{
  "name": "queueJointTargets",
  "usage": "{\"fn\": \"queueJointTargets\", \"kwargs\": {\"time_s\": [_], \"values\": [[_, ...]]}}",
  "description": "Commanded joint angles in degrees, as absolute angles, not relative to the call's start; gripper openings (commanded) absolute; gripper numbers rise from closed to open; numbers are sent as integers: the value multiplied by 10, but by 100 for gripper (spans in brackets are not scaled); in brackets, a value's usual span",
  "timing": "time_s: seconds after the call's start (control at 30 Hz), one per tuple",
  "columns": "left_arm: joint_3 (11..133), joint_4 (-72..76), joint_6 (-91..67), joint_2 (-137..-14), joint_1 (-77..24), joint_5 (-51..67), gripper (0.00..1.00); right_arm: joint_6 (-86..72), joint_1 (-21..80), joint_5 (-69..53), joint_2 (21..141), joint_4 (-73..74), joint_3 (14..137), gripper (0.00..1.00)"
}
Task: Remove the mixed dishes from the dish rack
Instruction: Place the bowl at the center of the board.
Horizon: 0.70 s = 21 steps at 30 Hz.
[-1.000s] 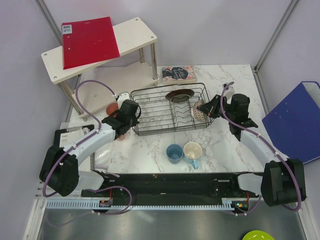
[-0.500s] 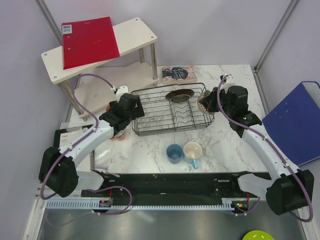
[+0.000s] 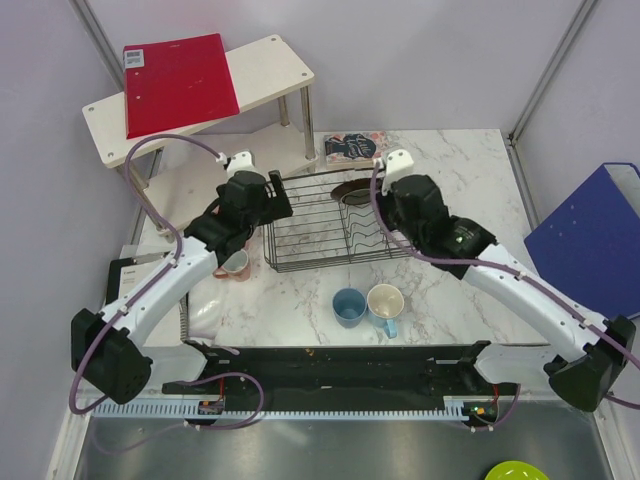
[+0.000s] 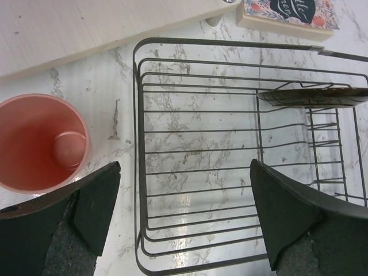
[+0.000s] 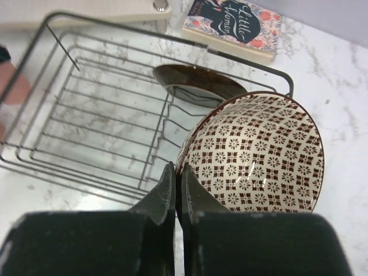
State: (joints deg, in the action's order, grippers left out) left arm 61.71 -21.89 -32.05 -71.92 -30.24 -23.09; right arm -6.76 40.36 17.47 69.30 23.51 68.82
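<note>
The dish rack (image 3: 312, 228) sits mid-table. The plate (image 3: 357, 190) stands in its far right part, the bowl (image 5: 253, 155) just before it at the right end. The tumbler (image 4: 40, 141) stands just left of the rack. The cup (image 3: 348, 306) and the mug (image 3: 386, 300) stand side by side before it, cup leftmost. A book (image 3: 352, 147) lies behind the rack, and a folder (image 3: 180, 82) lies on the shelf (image 3: 275, 62) behind-left

Marble table (image 3: 290, 300) — rack (image 3: 320, 225), blue cup (image 3: 348, 306), book (image 3: 352, 147)

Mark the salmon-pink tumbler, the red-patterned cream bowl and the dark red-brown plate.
salmon-pink tumbler (image 4: 34, 138): left wrist view, inner wall.
red-patterned cream bowl (image 5: 253, 155): right wrist view, inside surface.
dark red-brown plate (image 5: 198, 83): right wrist view, glossy face.
</note>
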Motion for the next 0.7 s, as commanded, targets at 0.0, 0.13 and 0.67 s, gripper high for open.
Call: {"fn": "queueJointTargets", "kwargs": {"time_s": [0.0, 0.13, 0.67], "values": [[648, -240, -284, -703, -301, -182, 99, 54, 498, 351, 665, 231, 687, 0], [660, -252, -250, -693, -301, -153, 99, 117, 635, 453, 640, 217, 659, 0], [668, -289, -204, -647, -303, -77, 99, 344, 1013, 606, 648, 256, 638, 0]]}}
